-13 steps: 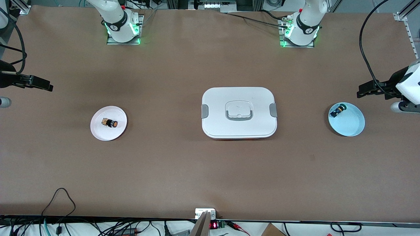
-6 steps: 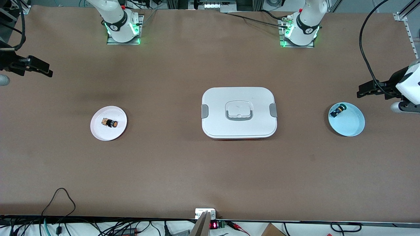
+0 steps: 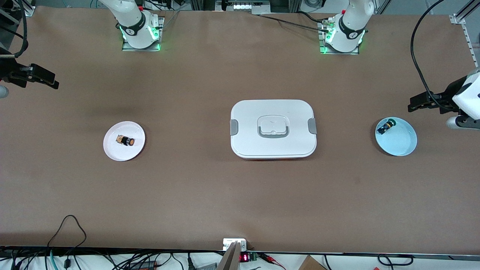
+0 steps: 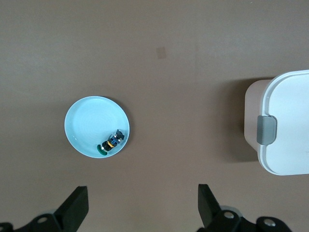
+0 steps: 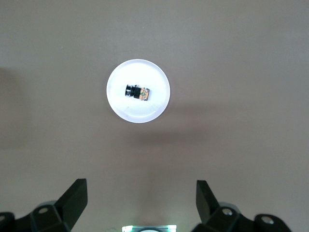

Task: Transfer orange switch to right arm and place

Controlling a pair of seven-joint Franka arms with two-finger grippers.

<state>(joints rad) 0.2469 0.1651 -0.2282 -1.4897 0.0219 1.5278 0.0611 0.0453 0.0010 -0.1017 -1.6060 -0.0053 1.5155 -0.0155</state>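
The orange switch lies on a small white plate toward the right arm's end of the table. It also shows in the right wrist view on the same plate. My right gripper hangs open and empty above the bare table at that end, apart from the plate; the right wrist view shows it with the jaws wide. My left gripper is open and empty above the table beside a light blue plate; the left wrist view shows it wide open.
A white lidded box with grey clips sits mid-table, and its edge shows in the left wrist view. The blue plate holds a small blue-and-black part with a green tip. Cables run along the table's near edge.
My right gripper has moved toward the arm bases' edge of the table, away from the white plate, mostly in the first half second. The switch, plates, box and left arm have not moved.
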